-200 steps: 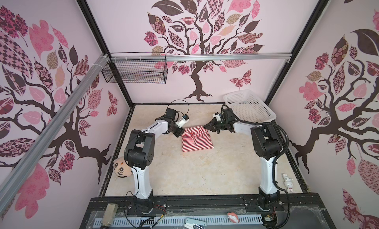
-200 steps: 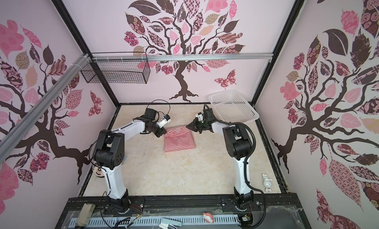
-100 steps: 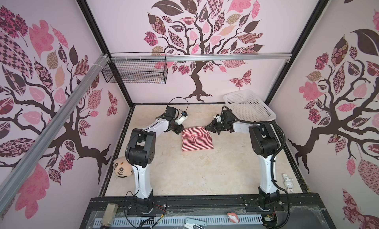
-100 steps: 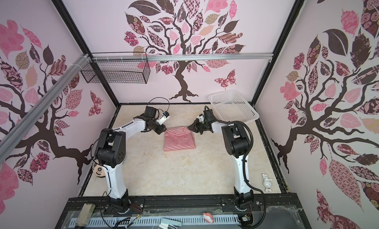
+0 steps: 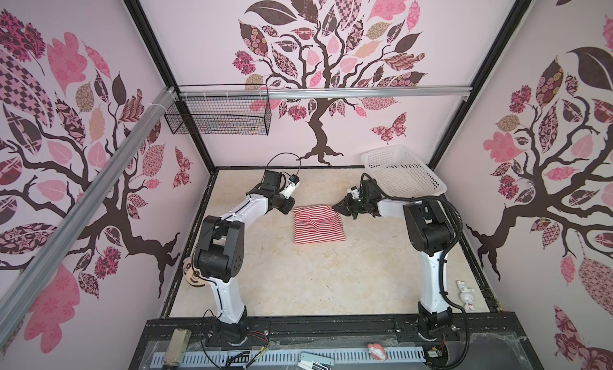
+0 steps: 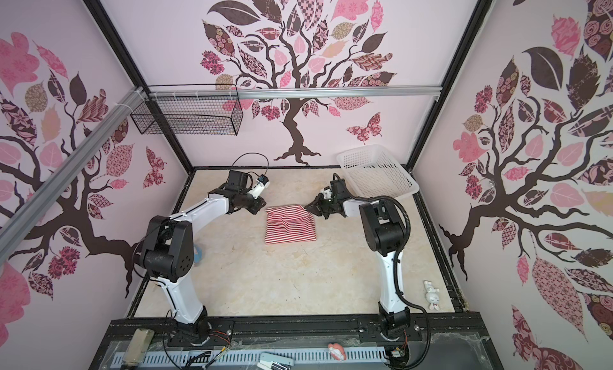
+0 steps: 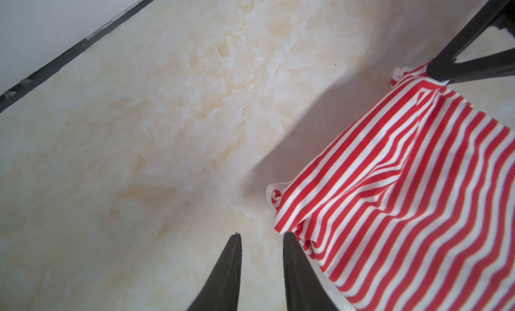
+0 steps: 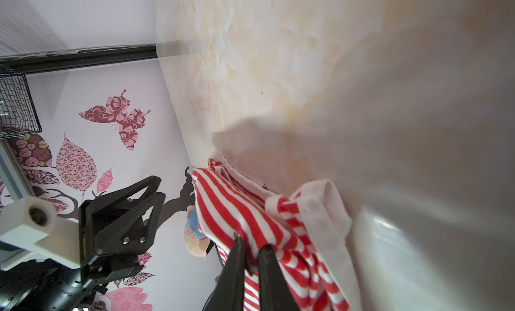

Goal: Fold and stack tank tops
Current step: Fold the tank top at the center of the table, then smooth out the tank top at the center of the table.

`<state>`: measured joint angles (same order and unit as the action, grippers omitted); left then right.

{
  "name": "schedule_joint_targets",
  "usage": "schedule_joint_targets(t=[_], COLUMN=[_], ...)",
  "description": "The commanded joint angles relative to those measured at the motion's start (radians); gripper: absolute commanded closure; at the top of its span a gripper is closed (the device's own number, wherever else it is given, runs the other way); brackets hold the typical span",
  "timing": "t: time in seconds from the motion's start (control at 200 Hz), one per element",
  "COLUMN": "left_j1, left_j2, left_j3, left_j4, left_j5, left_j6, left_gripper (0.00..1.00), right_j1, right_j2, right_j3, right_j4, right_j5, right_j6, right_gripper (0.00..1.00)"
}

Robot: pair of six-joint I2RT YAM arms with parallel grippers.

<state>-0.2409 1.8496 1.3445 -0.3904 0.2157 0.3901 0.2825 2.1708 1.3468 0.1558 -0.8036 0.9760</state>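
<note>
One red-and-white striped tank top (image 5: 318,230) (image 6: 290,227) lies folded on the marble table top, towards the back, in both top views. My right gripper (image 5: 334,207) (image 8: 252,241) is shut on its back right corner, pinching striped fabric (image 8: 223,203) and white trim, and lifts it slightly. My left gripper (image 5: 289,208) (image 7: 260,235) hovers at the back left corner. Its jaws stand a little apart with nothing between them, and the tank top (image 7: 404,198) lies just beside one finger. The right gripper (image 7: 434,69) on the far corner also shows in the left wrist view.
A white perforated basket (image 5: 403,172) stands tilted in the back right corner, behind the right arm. A black wire basket (image 5: 219,119) hangs on the back wall. A doll head (image 5: 192,275) sits at the left edge, a small rabbit figure (image 5: 466,295) at the front right.
My left gripper has opened and let go of the tank top's back left corner, then drawn slightly back. My right gripper has kept its grip and barely moved.
</note>
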Motion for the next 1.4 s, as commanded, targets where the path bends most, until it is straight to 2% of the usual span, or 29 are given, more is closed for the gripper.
schedule_joint_targets(t=[0.0,0.15,0.47,0.575,0.67,0.741,0.951,1.016,1.121,1.141,1.171,1.246,1.391], left_j1=[0.002,-0.001,-0.025,-0.035,-0.05,-0.06,-0.096,-0.101,-0.107,-0.109,-0.109,-0.109,-0.106], left_j2=[-0.017,-0.008,-0.006,-0.002,0.005,0.012,0.047,0.056,0.066,0.066,0.066,0.056,0.026], left_j3=[-0.025,-0.025,-0.031,-0.034,-0.039,-0.035,-0.025,-0.027,-0.027,-0.03,-0.033,-0.045,-0.072], left_j4=[0.013,0.003,0.005,0.005,0.008,0.008,0.001,-0.003,-0.015,-0.015,-0.013,-0.006,-0.001], left_j5=[0.023,0.039,0.048,0.054,0.05,0.048,0.034,0.033,0.034,0.034,0.03,0.015,0.015], left_j6=[-0.01,-0.017,-0.027,-0.027,-0.022,-0.022,-0.014,-0.016,-0.017,-0.017,-0.016,-0.019,-0.019], left_gripper=[0.71,0.71,0.71,0.71,0.71,0.71,0.7,0.7,0.71,0.71,0.71,0.71,0.71], right_j1=[-0.009,-0.016,-0.025,-0.025,-0.032,-0.041,-0.051,-0.055,-0.06,-0.061,-0.062,-0.059,-0.028], right_j2=[-0.069,-0.034,-0.108,-0.136,-0.131,-0.111,-0.052,-0.038,-0.028,-0.032,-0.041,-0.089,-0.212], right_j3=[-0.011,-0.01,-0.06,-0.097,-0.091,-0.1,-0.077,-0.075,-0.07,-0.07,-0.073,-0.086,-0.057], right_j4=[0.048,0.079,0.103,0.172,0.09,0.102,0.076,0.081,0.067,0.063,0.065,0.069,-0.07], right_j5=[0.015,0.003,0.006,-0.015,0.026,0.026,0.056,0.058,0.062,0.065,0.069,0.086,0.152], right_j6=[0.031,0.062,0.072,0.096,0.046,0.059,0.059,0.066,0.068,0.066,0.062,0.032,-0.124], right_gripper=[0.87,0.89,0.92,0.92,0.94,0.95,0.91,0.85,0.57,0.48,0.42,0.35,0.35])
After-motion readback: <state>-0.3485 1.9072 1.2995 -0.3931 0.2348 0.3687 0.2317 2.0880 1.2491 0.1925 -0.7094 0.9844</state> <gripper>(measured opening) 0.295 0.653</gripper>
